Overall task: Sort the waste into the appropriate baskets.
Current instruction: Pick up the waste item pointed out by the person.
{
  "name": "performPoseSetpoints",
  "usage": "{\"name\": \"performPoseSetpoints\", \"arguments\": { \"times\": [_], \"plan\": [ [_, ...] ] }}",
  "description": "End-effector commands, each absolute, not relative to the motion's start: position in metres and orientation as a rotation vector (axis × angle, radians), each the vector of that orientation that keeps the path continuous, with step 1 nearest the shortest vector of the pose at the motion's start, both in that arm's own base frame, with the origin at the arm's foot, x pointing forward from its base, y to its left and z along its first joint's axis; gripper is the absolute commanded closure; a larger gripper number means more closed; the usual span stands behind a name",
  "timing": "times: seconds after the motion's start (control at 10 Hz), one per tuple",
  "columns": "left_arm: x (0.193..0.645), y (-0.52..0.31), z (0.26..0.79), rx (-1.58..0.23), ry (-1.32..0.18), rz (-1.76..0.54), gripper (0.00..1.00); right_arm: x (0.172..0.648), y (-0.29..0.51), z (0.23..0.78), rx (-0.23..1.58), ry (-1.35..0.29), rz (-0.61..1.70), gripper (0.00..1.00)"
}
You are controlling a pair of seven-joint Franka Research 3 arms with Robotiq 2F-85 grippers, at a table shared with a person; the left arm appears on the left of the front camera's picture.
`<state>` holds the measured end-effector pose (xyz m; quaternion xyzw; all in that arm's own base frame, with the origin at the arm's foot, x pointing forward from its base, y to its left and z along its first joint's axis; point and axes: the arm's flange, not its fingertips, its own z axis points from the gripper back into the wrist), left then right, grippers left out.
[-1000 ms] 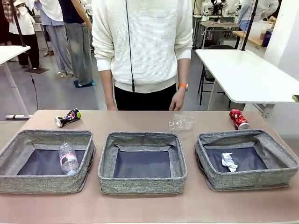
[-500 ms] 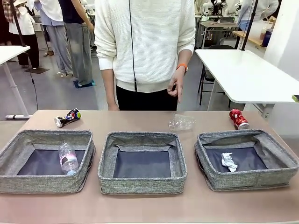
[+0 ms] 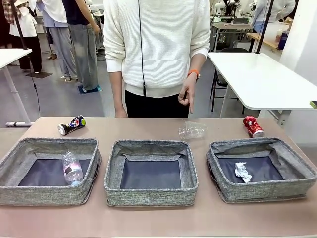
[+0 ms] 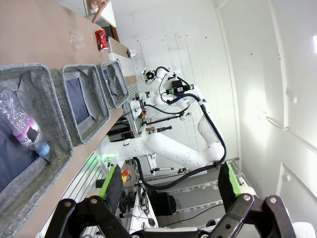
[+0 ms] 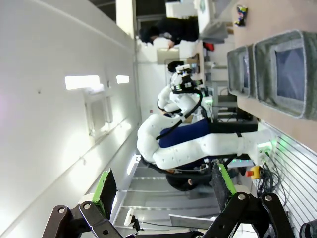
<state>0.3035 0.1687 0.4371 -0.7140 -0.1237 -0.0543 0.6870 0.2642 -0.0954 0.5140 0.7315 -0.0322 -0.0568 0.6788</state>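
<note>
Three grey woven baskets stand in a row: left [image 3: 49,194], middle [image 3: 151,196], right [image 3: 262,191]. A clear plastic bottle [image 3: 73,168] lies in the left one and a crumpled white paper wad [image 3: 242,171] in the right one. Behind them on the table lie a dark multicoloured can [image 3: 72,125], a clear plastic cup [image 3: 192,130] and a crushed red can [image 3: 253,126]. My left gripper [image 4: 171,191] is open, raised off to the side of the baskets [image 4: 39,94], holding nothing. My right gripper [image 5: 163,193] is open too, high and away from the baskets [image 5: 285,74].
A person in a white sweater stands at the far edge, one hand [image 3: 188,95] hanging at waist height above the table's rim. A white table [image 3: 262,79] stands at the back right. Bare tabletop [image 3: 158,218] runs in front of the baskets.
The person's hand has lifted from near the table's far edge to waist height, and the person has shifted slightly right. The waste and baskets have not moved.
</note>
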Motion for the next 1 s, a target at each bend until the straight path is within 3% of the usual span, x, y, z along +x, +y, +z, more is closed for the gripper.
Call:
{"name": "performPoseSetpoints", "arguments": {
  "times": [0.0,0.3,0.4,0.6,0.8,0.9],
  "plan": [
    [0.301,0.167,0.437,-1.598,-0.286,-0.14,0.0,0.266,-0.096,0.516,1.661,-0.095,-0.104,0.0],
    [0.301,0.167,0.437,-1.598,-0.286,-0.14,0.0,0.264,-0.095,0.514,1.643,-0.072,-0.127,0.0],
    [0.301,0.167,0.437,-1.598,-0.286,-0.14,0.0,0.311,-0.059,0.528,1.417,0.058,0.082,0.0],
    [0.301,0.167,0.437,-1.598,-0.286,-0.14,0.0,0.407,0.017,0.532,0.964,0.102,0.235,0.0],
    [0.301,0.167,0.437,-1.598,-0.286,-0.14,0.0,0.453,0.059,0.505,0.548,-0.066,0.236,0.0],
    [0.301,0.167,0.437,-1.598,-0.286,-0.14,0.0,0.453,0.07,0.493,0.485,-0.118,0.271,0.0]
  ]
}}
